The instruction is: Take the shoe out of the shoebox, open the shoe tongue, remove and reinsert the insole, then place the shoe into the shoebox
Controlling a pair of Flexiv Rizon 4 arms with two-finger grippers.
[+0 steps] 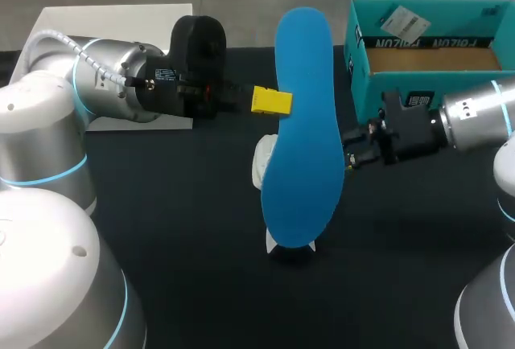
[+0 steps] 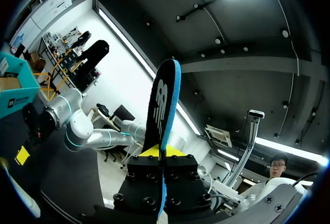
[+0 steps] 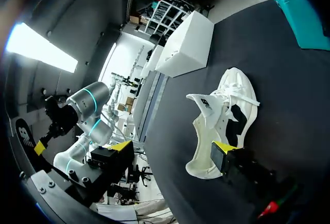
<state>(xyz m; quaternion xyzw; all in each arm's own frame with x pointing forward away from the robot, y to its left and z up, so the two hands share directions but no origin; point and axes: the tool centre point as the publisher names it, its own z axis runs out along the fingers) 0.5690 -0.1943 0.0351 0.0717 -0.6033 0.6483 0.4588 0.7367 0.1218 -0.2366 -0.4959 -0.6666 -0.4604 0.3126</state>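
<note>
Left wrist view, nearest: L gripper [image 2: 161, 153] was clamped on the blue insole [image 2: 164, 105], w/ a yellow tip pressed on each face. The insole stood edge-on and rose ahead of the fingers, blue face on one side, black top face on the other. The top face carried a large white logo (not transcribed).

Head view: the insole hung in the air above the black table [image 1: 185, 228], gripped at its long edge approx. mid-length, and hid most of the shoe beneath it.

Handling (judgement): thin foam, so very light and flexible. It would prob. droop or fold if held by one end, so a mid-length pinch suits it. Little squeeze is needed. The toe end should lead on reinsertion.

Right wrist view: R gripper [image 3: 171, 147] had its fingers wide apart, holding nothing. The white shoe [image 3: 205, 131] lay on its side on the table just ahead of it, tongue pulled out and the opening showing dark. The shoe is prob. soft, light and apt to slide, so best steadied at the heel collar. A small mark on the tongue was too small to read.

Far edge: the teal shoebox [image 1: 360, 51] stood open, w/ white print on a dark band on its inner far wall (inverted, not transcribed) and a white label [image 1: 400, 21] inside. A white box [image 1: 121, 19] stood at the far left.
</note>
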